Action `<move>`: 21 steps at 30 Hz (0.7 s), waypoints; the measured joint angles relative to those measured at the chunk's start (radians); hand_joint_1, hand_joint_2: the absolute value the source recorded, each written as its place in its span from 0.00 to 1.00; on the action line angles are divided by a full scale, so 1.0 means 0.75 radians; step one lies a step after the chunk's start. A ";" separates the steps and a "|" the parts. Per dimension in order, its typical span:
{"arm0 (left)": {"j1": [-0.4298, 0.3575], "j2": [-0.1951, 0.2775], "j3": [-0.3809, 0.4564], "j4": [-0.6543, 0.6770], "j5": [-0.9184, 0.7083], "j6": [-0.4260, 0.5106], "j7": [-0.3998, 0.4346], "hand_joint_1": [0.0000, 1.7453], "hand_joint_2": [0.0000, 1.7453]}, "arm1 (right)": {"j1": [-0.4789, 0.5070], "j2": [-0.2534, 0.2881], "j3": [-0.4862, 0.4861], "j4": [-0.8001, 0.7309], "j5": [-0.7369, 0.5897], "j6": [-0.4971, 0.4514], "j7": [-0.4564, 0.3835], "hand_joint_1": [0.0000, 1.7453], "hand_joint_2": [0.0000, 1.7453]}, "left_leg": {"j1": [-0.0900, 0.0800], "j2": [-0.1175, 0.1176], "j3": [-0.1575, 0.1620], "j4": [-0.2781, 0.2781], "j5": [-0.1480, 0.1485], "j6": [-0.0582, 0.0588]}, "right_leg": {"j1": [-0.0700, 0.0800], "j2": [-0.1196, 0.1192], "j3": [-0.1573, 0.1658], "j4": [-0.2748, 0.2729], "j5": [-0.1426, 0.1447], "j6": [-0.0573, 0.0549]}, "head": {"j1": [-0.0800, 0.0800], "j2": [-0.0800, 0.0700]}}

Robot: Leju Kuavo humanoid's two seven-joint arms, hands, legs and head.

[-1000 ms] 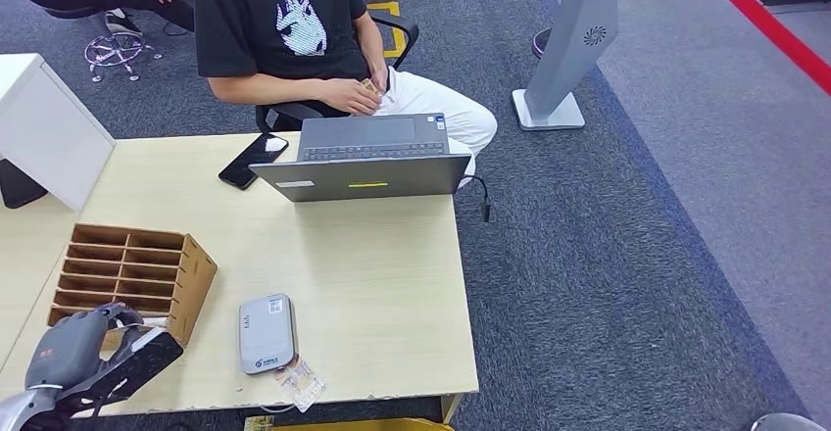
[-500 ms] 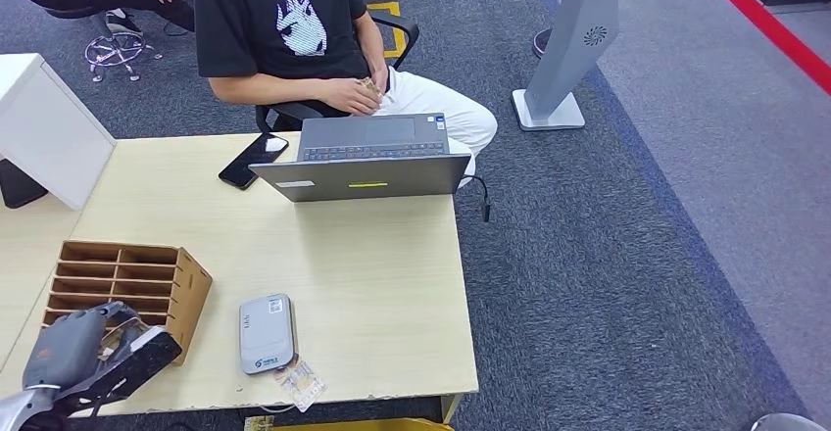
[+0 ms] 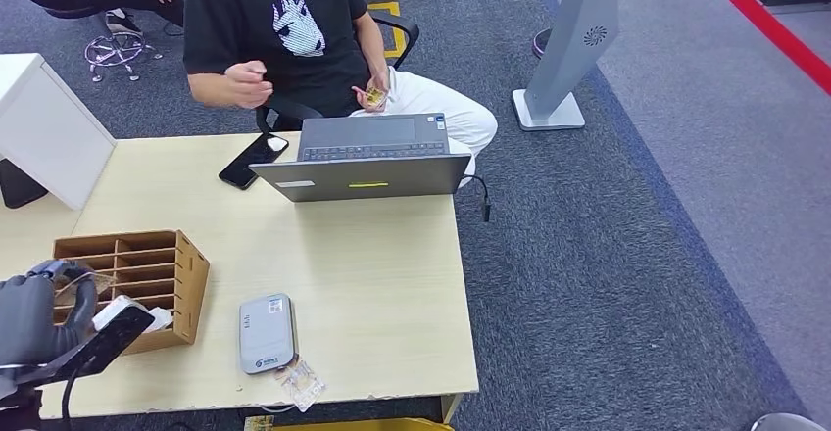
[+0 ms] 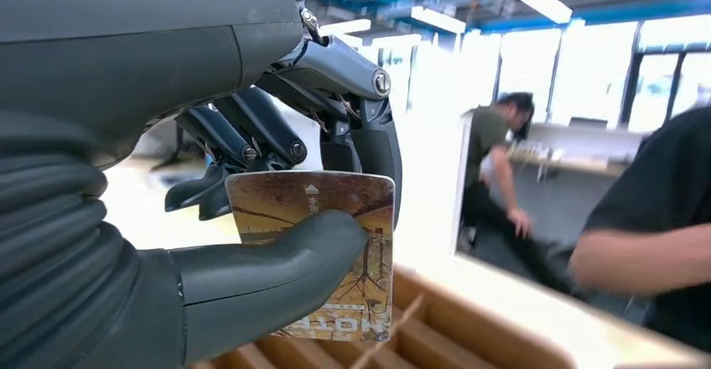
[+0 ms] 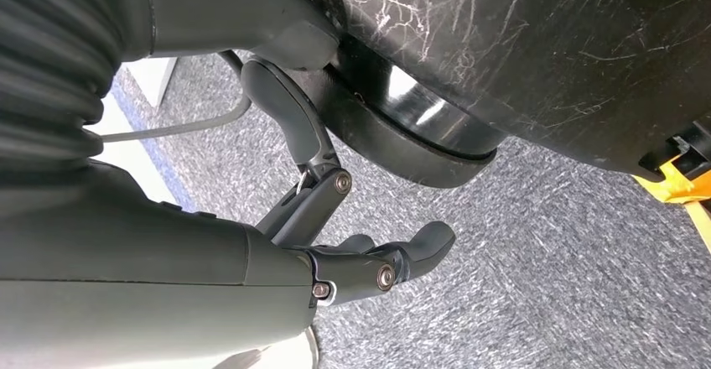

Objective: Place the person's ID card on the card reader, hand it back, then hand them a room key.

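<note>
You've got the room key [image 4: 323,252] in the left hand [image 4: 251,184]: thumb pressed across one face, dark fingers backing the other, so it's clamped on the card. Card stands roughly upright w/ its printed face toward the wrist cam, just above the wooden card rack [image 3: 137,279] at the near left of the desk [image 3: 372,284]. In the head view the left hand [image 3: 44,318] sits at the rack's left side.

Right hand [image 5: 369,268] hangs low beside the robot's body over grey carpet, fingers loosely curled, apart from the thumb, nothing in them.

Handling, as I judge it: thin, stiff, light plastic card, glossy so prob. slippery. Pinch is on the flat faces, which is right; edges give no purchase. Thumb covers mid-card, leaving the far edge free, and that's the bit the person [image 3: 284,29] should take. Don't squeeze harder, a card can bow and pop out sideways. Keep the wrist steady, since a light card shifts easily in the pinch.

Person sits behind the laptop [image 3: 367,162], one hand raised, the other holding a small card-like item near the lap; can't tell if that's the ID. Card reader [image 3: 266,332] lies flat at the near desk edge w/ nothing on it. Looks like ID steps are done and handover of the key is next, a long reach across the desk.
</note>
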 joint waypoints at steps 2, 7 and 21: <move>-0.026 0.000 0.009 -0.033 -0.014 0.008 -0.007 1.00 1.00 | 0.003 0.000 -0.004 -0.005 0.011 0.001 0.003 0.00 1.00 | 0.000 0.000 0.000 0.000 0.000 0.000 | 0.000 0.000 0.000 0.000 0.000 0.000 | 0.000 0.000; -0.087 0.000 0.023 -0.087 -0.027 0.016 -0.012 1.00 1.00 | 0.008 0.000 -0.015 -0.015 0.017 0.006 0.008 0.00 1.00 | 0.000 0.000 0.000 0.000 0.000 0.000 | 0.000 0.000 0.000 0.000 0.000 0.000 | 0.000 0.000; -0.303 0.066 0.047 -0.081 -0.087 -0.021 0.024 1.00 1.00 | 0.012 0.000 -0.039 -0.022 0.066 0.041 -0.010 0.00 1.00 | 0.000 0.000 0.000 0.000 0.001 -0.001 | 0.000 0.001 0.000 0.000 0.001 -0.001 | 0.000 0.000</move>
